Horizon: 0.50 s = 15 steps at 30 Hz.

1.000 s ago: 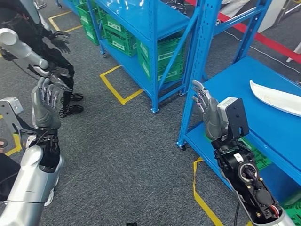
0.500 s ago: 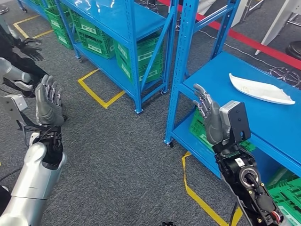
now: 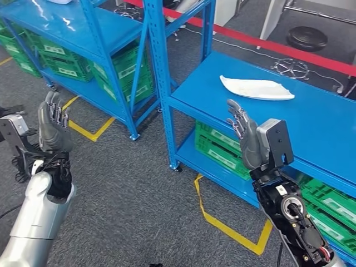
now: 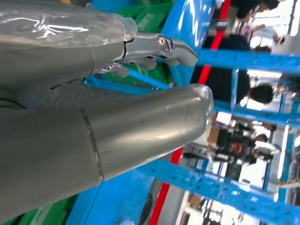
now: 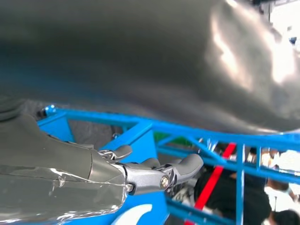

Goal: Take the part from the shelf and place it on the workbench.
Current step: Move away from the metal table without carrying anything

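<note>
Since the earlier frames the whole head view has swung, so it is the camera that turned: the blue shelf rack (image 3: 268, 119) now stands almost straight ahead, while both arms keep the same raised pose as before. Nearest, the left hand (image 3: 51, 127) is lifted over the grey carpet floor (image 3: 125, 211), fingers apart and slightly bent, holding nothing. The right hand (image 3: 245, 138) is raised at the front edge of the rack's shelf board, also released, fingers spread, not touching anything. Under this board, green crates (image 3: 220, 149) sit on the lower level, and yellow tape (image 3: 226, 225) marks the floor before them. Farther, the white part (image 3: 256, 88) lies flat near the back edge of the board, well apart from the right hand. Beyond, a second blue rack (image 3: 75, 33) stands to the left.
</note>
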Available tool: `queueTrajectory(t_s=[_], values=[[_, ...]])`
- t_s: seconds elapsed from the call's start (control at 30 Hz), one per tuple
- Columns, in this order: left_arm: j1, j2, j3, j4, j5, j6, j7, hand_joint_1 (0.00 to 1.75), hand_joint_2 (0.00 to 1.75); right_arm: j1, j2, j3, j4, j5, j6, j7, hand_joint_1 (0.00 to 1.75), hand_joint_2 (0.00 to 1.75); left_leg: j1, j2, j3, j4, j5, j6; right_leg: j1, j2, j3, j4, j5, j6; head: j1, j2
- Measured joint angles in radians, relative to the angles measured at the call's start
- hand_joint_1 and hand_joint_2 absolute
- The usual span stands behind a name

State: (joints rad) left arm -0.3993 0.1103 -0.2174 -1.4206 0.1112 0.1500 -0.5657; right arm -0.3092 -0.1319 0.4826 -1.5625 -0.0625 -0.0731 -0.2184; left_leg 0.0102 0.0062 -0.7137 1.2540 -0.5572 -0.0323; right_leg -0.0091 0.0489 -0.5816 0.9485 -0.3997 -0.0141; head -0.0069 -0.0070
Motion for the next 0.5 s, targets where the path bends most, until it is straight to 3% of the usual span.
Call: queueTrajectory(t_s=[0.03,0.07,0.13,0.2,0.27,0.33,0.4,0.47,0.5], values=[[0.001,0.0,0.0,0.001,0.0,0.0,0.0,0.0,0.0,0.001,0.0,0.0,0.0,0.0,0.0,0.0,0.0,0.0,0.0,-0.002,0.012,-0.032,0.027,0.002,0.0,0.014,0.0,0.0,0.001,0.0,-0.003,0.0],[0.001,0.0,0.0,0.001,0.0,0.0,-0.001,0.0,0.0,0.001,0.0,0.0,0.0,0.001,0.0,-0.001,0.0,0.0,0.001,-0.012,0.041,-0.099,0.066,0.006,0.0,0.027,0.001,0.001,0.001,0.001,-0.006,0.0],[0.0,0.0,0.0,0.001,0.0,0.001,-0.002,0.0,0.0,0.0,0.0,0.0,0.0,0.002,0.0,-0.002,0.0,0.0,0.005,-0.057,0.106,-0.241,0.125,0.013,0.001,0.052,-0.003,0.004,0.001,0.006,-0.011,0.0],[0.001,0.001,0.0,0.001,0.0,0.004,-0.003,0.0,0.0,0.0,0.0,0.0,0.0,0.003,0.001,-0.003,0.0,0.0,0.005,-0.08,0.133,-0.298,0.138,0.018,-0.001,0.073,-0.01,0.005,0.004,0.017,-0.01,0.0],[0.002,0.0,0.0,0.001,-0.001,0.007,-0.003,0.0,0.0,0.001,0.0,-0.001,0.0,0.004,0.003,-0.004,0.0,0.0,0.004,-0.056,0.136,-0.303,0.141,0.026,-0.004,0.089,-0.016,0.002,0.006,0.029,-0.007,0.0],[0.001,-0.001,0.0,0.001,-0.001,0.007,-0.003,0.0,0.0,0.0,0.0,-0.002,0.0,0.005,0.003,-0.004,0.0,0.0,0.007,-0.031,0.142,-0.312,0.145,0.038,0.0,0.046,-0.036,0.04,-0.019,0.038,0.002,0.0],[0.002,-0.001,0.0,0.001,-0.002,0.007,-0.004,0.0,0.0,-0.001,0.0,-0.002,0.0,0.005,0.004,-0.005,0.0,0.0,0.005,-0.007,0.147,-0.316,0.145,0.046,0.001,-0.019,-0.09,0.162,-0.083,0.044,0.016,0.0],[0.005,0.0,0.0,0.001,-0.002,0.007,-0.004,0.0,0.0,0.002,0.0,-0.002,0.001,0.005,0.004,-0.004,0.0,0.0,0.003,0.017,0.147,-0.316,0.143,0.049,-0.003,-0.04,-0.148,0.292,-0.132,0.048,0.024,0.0],[0.006,0.0,0.0,0.001,-0.002,0.007,-0.004,0.0,0.0,0.003,0.0,-0.002,0.001,0.005,0.004,-0.004,0.0,0.0,0.003,0.029,0.148,-0.316,0.142,0.049,-0.004,-0.042,-0.155,0.311,-0.132,0.05,0.029,0.0]])
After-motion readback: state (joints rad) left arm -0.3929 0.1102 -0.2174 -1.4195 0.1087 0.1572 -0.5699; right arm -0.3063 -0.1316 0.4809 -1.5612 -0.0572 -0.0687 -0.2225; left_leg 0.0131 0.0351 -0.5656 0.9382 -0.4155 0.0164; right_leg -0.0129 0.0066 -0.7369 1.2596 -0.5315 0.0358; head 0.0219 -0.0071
